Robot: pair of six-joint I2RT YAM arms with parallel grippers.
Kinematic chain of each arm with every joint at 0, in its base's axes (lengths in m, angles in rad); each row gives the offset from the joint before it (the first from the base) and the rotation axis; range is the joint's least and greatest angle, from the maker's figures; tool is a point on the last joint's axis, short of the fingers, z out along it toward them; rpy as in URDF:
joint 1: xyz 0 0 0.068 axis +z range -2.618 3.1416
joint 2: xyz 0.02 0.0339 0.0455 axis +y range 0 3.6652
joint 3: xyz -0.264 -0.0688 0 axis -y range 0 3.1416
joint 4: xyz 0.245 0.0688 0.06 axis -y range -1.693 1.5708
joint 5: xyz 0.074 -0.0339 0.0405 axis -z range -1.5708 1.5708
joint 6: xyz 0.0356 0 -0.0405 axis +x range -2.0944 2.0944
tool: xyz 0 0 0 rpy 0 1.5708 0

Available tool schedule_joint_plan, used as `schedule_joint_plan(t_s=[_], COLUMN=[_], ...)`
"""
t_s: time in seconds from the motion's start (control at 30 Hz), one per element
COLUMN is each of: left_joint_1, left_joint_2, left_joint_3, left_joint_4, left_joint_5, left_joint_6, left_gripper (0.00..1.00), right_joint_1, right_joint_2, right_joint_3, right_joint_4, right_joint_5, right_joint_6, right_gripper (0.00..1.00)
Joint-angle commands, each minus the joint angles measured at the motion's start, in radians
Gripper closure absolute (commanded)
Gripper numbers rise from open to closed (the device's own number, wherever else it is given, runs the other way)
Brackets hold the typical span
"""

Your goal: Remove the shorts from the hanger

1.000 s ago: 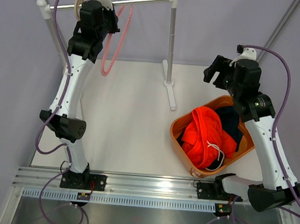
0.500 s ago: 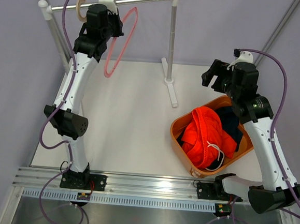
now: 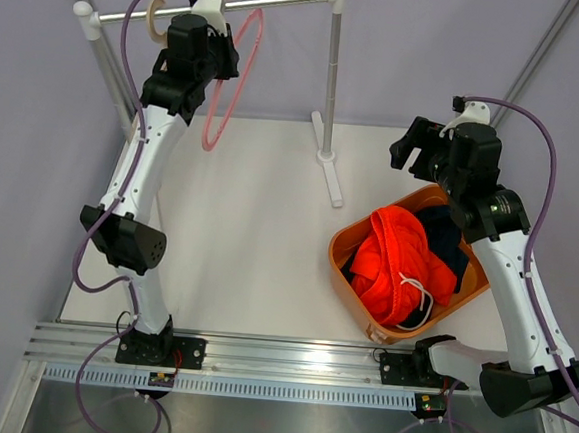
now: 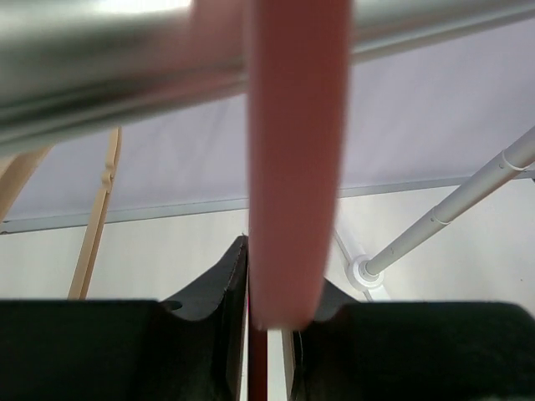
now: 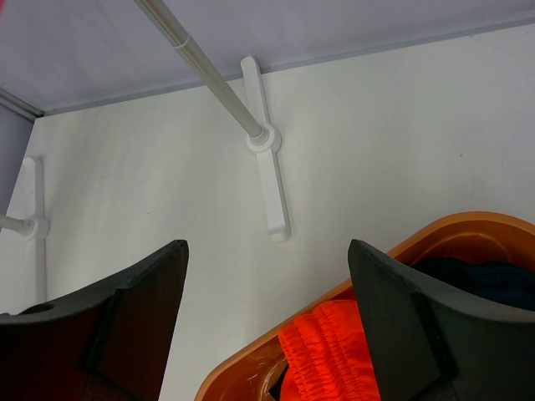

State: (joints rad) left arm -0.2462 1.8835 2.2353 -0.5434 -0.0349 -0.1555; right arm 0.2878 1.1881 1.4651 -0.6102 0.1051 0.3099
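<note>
The orange shorts (image 3: pixel 391 260) and the navy shorts (image 3: pixel 446 239) lie bunched in an orange basket (image 3: pixel 350 281) at the right. The right wrist view shows the orange shorts (image 5: pixel 326 351) and the navy shorts (image 5: pixel 485 284) again. An empty pink hanger (image 3: pixel 230 81) hangs at the metal rail (image 3: pixel 276 0). My left gripper (image 3: pixel 225 56) is up at the hanger's top. In the left wrist view the hanger (image 4: pixel 297 167) runs between the jaws of that gripper (image 4: pixel 280 276), which stand slightly open with a sliver of gap beside it. My right gripper (image 3: pixel 416 144) hovers open and empty beyond the basket's far rim.
A wooden hanger (image 3: pixel 154 20) sits on the rail left of my left gripper. The rack's right post (image 3: pixel 329 79) and its white foot (image 3: pixel 328 174) stand between the two arms. The basket rim (image 5: pixel 451 234) lies just under my right gripper (image 5: pixel 267 284).
My left gripper sank slightly and moved right along the rail, swinging the pink hanger with it. Its jaws have parted a little. The right arm barely moved.
</note>
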Motion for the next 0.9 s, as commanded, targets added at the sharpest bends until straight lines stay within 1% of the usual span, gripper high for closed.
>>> schedule_joint_plan(t_s=[0.0, 0.1, 0.17, 0.27, 0.37, 0.57, 0.63, 0.87], left_joint_1=[0.002, 0.001, -0.001, -0.004, -0.007, -0.01, -0.016, -0.033], left_joint_2=[-0.07, -0.076, -0.083, -0.099, -0.107, -0.142, -0.156, -0.234], left_joint_3=[0.006, 0.004, 0.003, -0.002, 0.0, -0.002, -0.002, -0.025], left_joint_4=[0.042, 0.046, 0.048, 0.056, 0.057, 0.054, 0.042, -0.003], left_joint_5=[0.027, 0.027, 0.027, 0.026, 0.023, 0.01, 0.001, -0.025], left_joint_6=[0.001, 0.004, 0.005, 0.016, 0.019, 0.031, 0.04, 0.071], left_gripper=[0.78, 0.77, 0.7, 0.64, 0.63, 0.58, 0.54, 0.52], right_joint_1=[-0.007, -0.007, -0.007, -0.007, -0.006, -0.007, -0.007, -0.007], right_joint_2=[-0.019, -0.019, -0.021, -0.024, -0.025, -0.025, -0.025, -0.033], right_joint_3=[-0.003, -0.005, -0.005, -0.003, 0.0, -0.002, 0.0, 0.006], right_joint_4=[0.024, 0.023, 0.021, 0.018, 0.015, 0.013, 0.012, 0.003], right_joint_5=[-0.021, -0.022, -0.022, -0.018, -0.019, -0.018, -0.018, -0.025], right_joint_6=[-0.002, -0.002, -0.003, -0.005, -0.006, -0.006, -0.006, -0.015], right_gripper=[0.14, 0.14, 0.14, 0.14, 0.14, 0.14, 0.14, 0.14])
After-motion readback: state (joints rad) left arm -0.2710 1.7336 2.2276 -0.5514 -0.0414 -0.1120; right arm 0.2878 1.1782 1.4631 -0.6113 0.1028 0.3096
